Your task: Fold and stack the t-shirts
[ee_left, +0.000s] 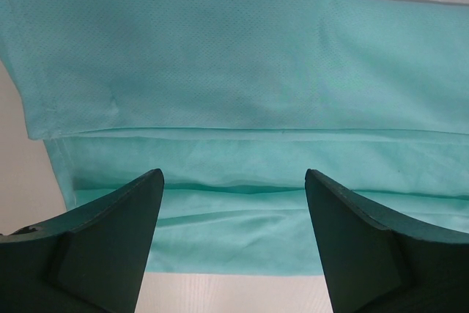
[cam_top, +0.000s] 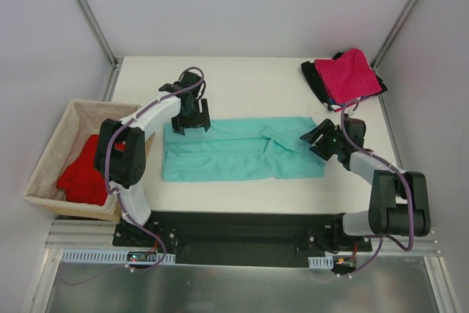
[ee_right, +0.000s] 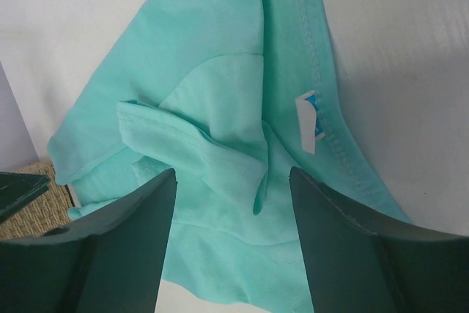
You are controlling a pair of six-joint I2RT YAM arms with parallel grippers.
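A teal-green t-shirt [cam_top: 242, 148] lies in the middle of the table, folded into a long strip. My left gripper [cam_top: 187, 124] stands open over its far left corner; in the left wrist view the gripper [ee_left: 233, 174] hangs above the layered folds of the teal shirt [ee_left: 234, 71], holding nothing. My right gripper [cam_top: 315, 139] is open at the shirt's right end, above the bunched sleeve and collar of the shirt [ee_right: 212, 130] and its white tag [ee_right: 308, 119]. A magenta-pink t-shirt [cam_top: 353, 73] lies folded on a black one [cam_top: 316, 80] at the back right. A bright red shirt [cam_top: 84, 172] sits in the basket.
The tan wicker basket [cam_top: 51, 141] stands at the table's left edge, beside the left arm. Metal frame posts rise at both back corners. The table's right edge runs just past the pink and black stack.
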